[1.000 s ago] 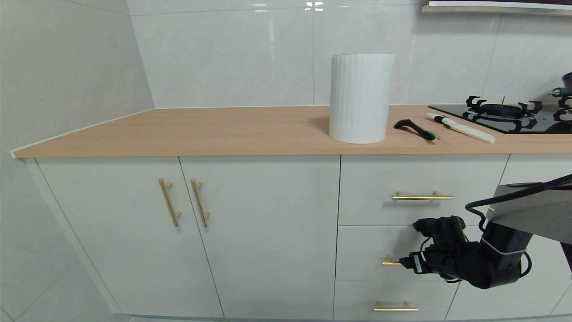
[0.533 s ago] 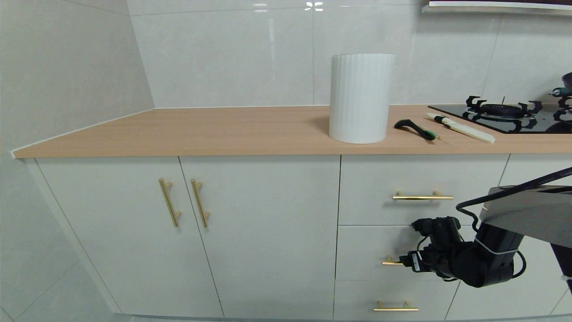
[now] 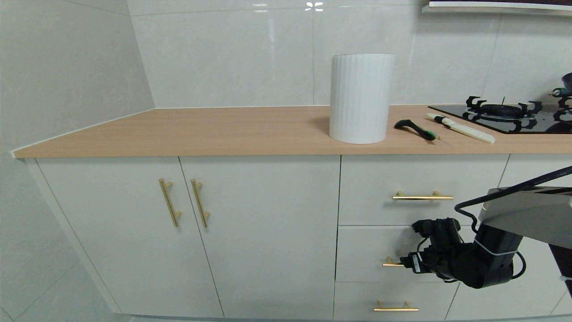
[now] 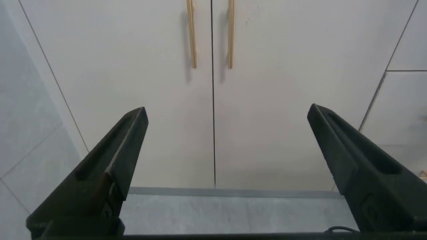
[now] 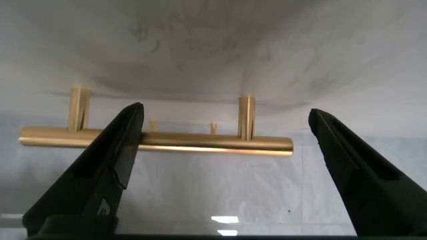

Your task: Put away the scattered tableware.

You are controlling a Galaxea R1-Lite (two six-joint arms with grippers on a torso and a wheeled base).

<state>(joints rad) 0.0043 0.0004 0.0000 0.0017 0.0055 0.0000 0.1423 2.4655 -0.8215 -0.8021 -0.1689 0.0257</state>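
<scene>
Hovering wide open, the right gripper [image 5: 225, 117] was found with the slim brass bar handle [image 5: 160, 141] of the white middle drawer [image 3: 366, 252] between its fingers, not yet closed on it; the left gripper [image 4: 227, 117], likewise open, was held low before the white cabinet doors [image 4: 280, 100]. The black-handled utensil [image 3: 414, 127] and cream-coloured knife [image 3: 462, 128] were noted lying on the wooden countertop [image 3: 223, 129], near the white ribbed cylindrical holder [image 3: 359, 98]. Should the jaws be closed too shallowly, the smooth bar could be lost during the pull and the drawer left shut.
</scene>
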